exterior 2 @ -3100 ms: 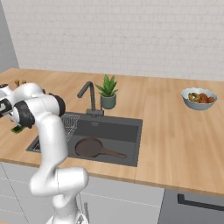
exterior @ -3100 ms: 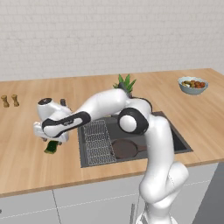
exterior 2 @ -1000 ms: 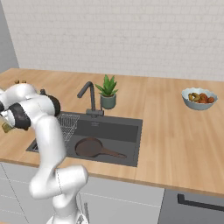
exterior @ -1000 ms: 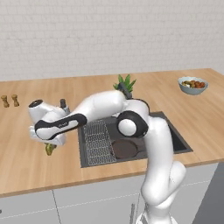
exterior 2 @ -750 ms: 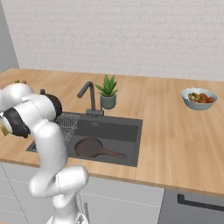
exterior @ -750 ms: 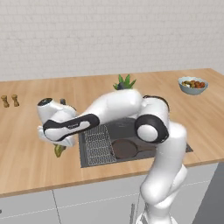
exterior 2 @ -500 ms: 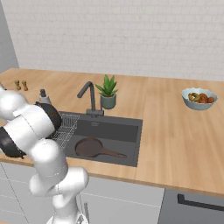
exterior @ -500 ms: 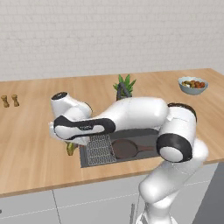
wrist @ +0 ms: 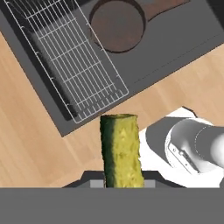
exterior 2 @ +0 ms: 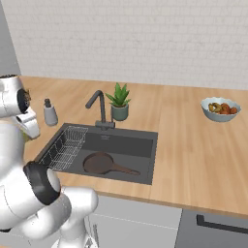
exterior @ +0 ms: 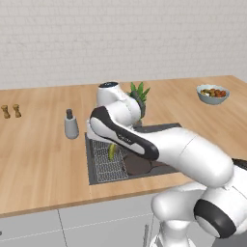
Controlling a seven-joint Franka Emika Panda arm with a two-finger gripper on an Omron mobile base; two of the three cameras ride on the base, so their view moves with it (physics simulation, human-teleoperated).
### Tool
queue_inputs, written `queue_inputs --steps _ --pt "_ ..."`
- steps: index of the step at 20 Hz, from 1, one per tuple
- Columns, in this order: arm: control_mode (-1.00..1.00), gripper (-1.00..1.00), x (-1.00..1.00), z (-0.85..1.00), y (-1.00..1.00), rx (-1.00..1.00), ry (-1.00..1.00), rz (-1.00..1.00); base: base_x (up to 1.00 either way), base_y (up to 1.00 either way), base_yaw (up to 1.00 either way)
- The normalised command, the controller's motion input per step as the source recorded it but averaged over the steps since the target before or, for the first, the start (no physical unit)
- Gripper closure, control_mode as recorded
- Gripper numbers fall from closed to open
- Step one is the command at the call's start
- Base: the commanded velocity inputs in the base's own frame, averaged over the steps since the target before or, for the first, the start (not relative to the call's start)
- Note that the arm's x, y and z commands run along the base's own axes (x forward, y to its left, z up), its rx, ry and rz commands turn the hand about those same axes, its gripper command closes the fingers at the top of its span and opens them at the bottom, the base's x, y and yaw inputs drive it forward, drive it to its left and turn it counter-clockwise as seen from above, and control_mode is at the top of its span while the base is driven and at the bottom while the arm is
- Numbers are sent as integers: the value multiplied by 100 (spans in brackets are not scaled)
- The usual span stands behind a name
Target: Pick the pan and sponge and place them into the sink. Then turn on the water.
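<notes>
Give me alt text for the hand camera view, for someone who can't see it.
A green sponge held in the gripper stands out over a wooden counter. Beyond it, a dark sink holds a wire rack and a brown pan.

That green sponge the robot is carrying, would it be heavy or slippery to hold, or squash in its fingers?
The sponge looks porous and rough on its yellow-green face, so it probably grips well rather than slipping. It is small beside the pan in the sink, so likely very light. Held by one end, it stands out straight, so it seems soft but not floppy.
</notes>
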Motion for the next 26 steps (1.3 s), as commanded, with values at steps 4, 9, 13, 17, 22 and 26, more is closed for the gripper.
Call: queue_inputs --steps 4,9,13,17,22,26 --pt "-100 100 -12 25 -100 6 0 4 0 0 0" --pt "-100 100 0 5 -100 11 0 7 0 0 0" --pt "-100 100 24 0 -100 14 4 15 0 0 0" --pt "-100 100 43 0 -100 11 9 14 0 0 0" --pt "-100 100 48 0 -100 6 12 11 0 0 0" --pt "-100 100 55 -20 -92 4 6 16 0 0 0"
